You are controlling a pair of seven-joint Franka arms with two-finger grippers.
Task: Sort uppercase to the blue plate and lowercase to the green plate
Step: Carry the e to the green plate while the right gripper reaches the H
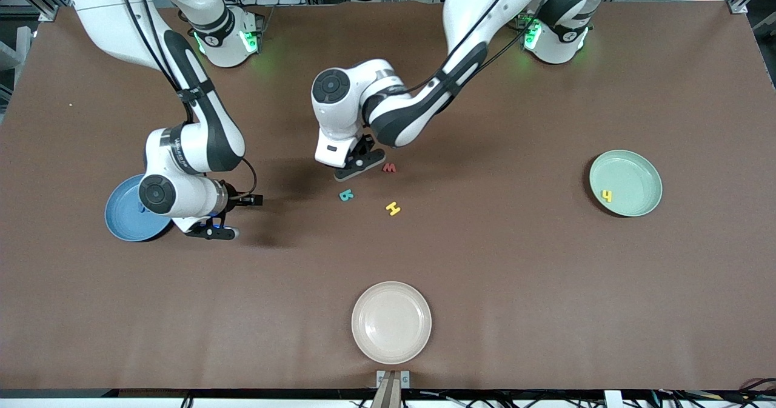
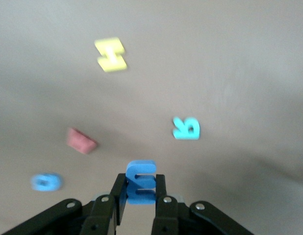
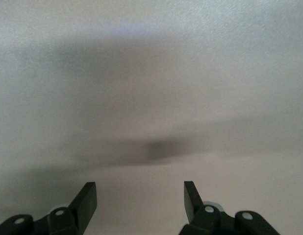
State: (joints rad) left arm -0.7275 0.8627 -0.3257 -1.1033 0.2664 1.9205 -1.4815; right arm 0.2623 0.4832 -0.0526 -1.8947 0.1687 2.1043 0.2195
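Note:
My left gripper [image 1: 359,164] [image 2: 140,178] is shut on a blue lowercase m [image 2: 140,182], low over the middle of the table. Around it lie a red w [image 1: 389,167] [image 2: 81,141], a teal R [image 1: 346,195] [image 2: 186,128], a yellow H [image 1: 393,208] [image 2: 111,55] and a blue a [image 2: 46,181]. The green plate [image 1: 636,205] at the left arm's end holds a yellow h [image 1: 607,196]. My right gripper [image 1: 212,232] [image 3: 140,188] hangs open and empty beside the blue plate [image 1: 124,223], over bare table.
A cream-white plate [image 1: 391,322] sits near the table's front edge, nearer the front camera than the letters. The right arm's wrist covers part of the blue plate. Brown tabletop stretches between the letters and both coloured plates.

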